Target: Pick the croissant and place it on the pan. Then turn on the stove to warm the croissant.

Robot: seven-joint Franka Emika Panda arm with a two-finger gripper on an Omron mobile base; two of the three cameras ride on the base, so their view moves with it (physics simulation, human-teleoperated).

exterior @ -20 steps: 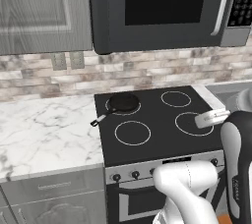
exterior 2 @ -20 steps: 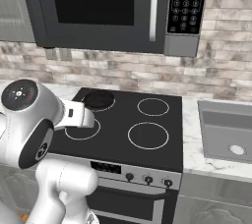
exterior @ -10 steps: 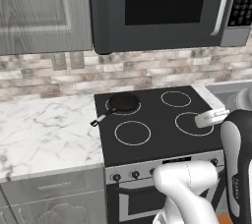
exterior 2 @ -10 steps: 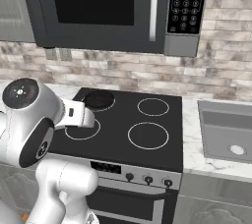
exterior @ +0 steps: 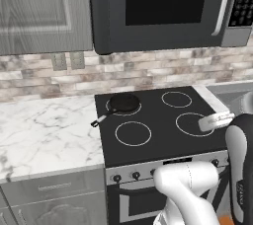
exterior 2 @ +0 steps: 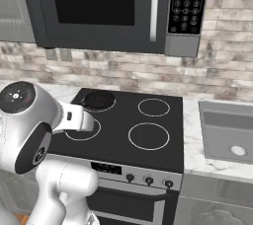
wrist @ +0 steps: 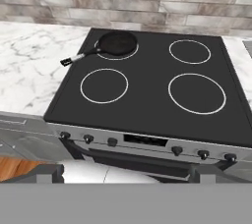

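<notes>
In the left base view, the stove [exterior: 163, 120] stands between a white marble tabletop [exterior: 44, 130] on its left and a second strip of tabletop on its right. The pan [exterior: 123, 103] sits on the rear left burner, and its long handle points to the front left, with the black tip reaching just over the edge of the black glass. The pan looks empty inside. Above the stove hangs a dark microwave [exterior: 163, 9], and a grey cabinet [exterior: 42, 12] is beside it on the left. The white arm [exterior: 197, 189] rises at the lower right and covers part of the silver front panel with its knobs.

In the right base view, the same stove [exterior 2: 143, 130] is seen from the other side. The pan [exterior 2: 99, 100] is on the far left burner, partly hidden behind the white arm [exterior 2: 34, 125]. A sink [exterior 2: 227, 130] is set into the tabletop on the right of the stove.

In the hand view, the camera looks down on the stove [wrist: 152, 90] from the front. The pan [wrist: 117, 43] rests on the rear left burner, its handle pointing to the left toward the marble tabletop [wrist: 29, 66]. The three other burners are bare. The end effector [wrist: 125, 173] is at the bottom edge; its two dark fingertips [wrist: 47, 173] stand far apart, so it is wide and holds nothing. The croissant I cannot find in these pictures.
</notes>
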